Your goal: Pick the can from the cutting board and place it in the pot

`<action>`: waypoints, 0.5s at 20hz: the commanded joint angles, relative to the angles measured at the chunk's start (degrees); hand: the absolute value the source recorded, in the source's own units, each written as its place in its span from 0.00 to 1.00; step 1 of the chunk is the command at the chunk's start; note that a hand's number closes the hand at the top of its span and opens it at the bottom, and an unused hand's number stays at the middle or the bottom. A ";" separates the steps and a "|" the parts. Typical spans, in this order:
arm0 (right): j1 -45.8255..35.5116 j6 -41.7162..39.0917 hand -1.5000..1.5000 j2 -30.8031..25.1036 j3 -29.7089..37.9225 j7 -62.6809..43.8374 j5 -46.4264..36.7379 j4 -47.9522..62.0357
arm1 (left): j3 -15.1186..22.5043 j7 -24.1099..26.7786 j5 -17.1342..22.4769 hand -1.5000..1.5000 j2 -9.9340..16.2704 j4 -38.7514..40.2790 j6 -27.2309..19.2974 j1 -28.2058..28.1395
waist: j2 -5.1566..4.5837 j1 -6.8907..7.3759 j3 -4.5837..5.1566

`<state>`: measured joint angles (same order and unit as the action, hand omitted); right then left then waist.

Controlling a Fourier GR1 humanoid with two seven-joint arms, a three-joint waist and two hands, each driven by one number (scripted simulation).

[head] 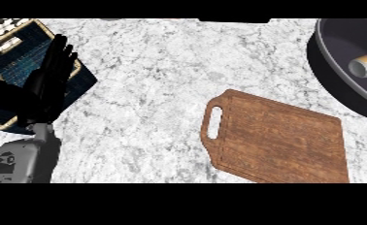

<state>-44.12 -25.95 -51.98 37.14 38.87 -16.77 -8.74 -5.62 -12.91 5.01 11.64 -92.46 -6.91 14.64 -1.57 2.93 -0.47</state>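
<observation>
Your left hand (50, 81) rests at the near left, fingers straight and upward, holding nothing; your right hand is out of view. To its right lies the brown wooden cutting board (276, 141) with a handle slot, bare. Farther right, at the edge, the dark round metal pot (331, 69) already holds 1 gold-topped can (358, 66). You can judge the placing done; next, hold position.

The can (358, 66) lies inside the dark pot (331, 69); the wooden cutting board (283, 141) sits bare.
</observation>
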 commanded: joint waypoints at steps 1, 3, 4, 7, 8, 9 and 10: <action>2.97 -6.18 0.00 -3.43 1.04 2.83 1.05 0.61 | 0.95 1.19 -0.99 0.50 -1.14 -0.57 -0.71 -1.15 | 0.01 -0.13 -0.08; 2.65 -6.42 0.00 -3.60 0.14 1.76 0.28 0.13 | 1.59 -0.95 -1.01 0.50 -1.20 -1.78 -0.94 -0.22 | -0.02 0.41 -0.14; 4.19 -7.36 0.00 -3.81 0.57 3.83 0.77 -0.16 | -0.87 -1.27 1.21 0.50 1.13 -1.27 1.18 -0.20 | 0.03 0.20 -0.14; 6.13 -8.91 0.00 -5.11 0.43 4.65 0.76 -0.54 | 0.08 -1.12 -0.96 0.50 -0.26 -1.09 -1.38 0.48 | -0.06 -0.41 -0.23; 5.84 -10.52 0.00 -6.90 0.65 3.23 1.04 -0.36 | -0.20 0.60 0.39 0.50 0.15 -0.30 0.92 -2.01 | -0.14 -0.05 -0.19; 3.93 -7.15 0.00 -4.81 1.05 2.45 1.49 -0.81 | 0.26 -0.69 0.52 0.50 0.16 -2.18 0.89 -1.69 | -0.01 1.02 -0.19; 5.00 -9.72 0.00 -6.60 0.84 2.13 1.36 -0.54 | 0.52 0.92 -0.25 0.50 -0.83 -0.77 0.01 -1.38 | -0.19 0.18 -0.20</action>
<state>-40.23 -29.25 -56.75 37.75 37.56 -15.74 -9.52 -5.41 -13.13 5.01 11.46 -93.52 -6.78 13.79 -1.67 3.18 -0.64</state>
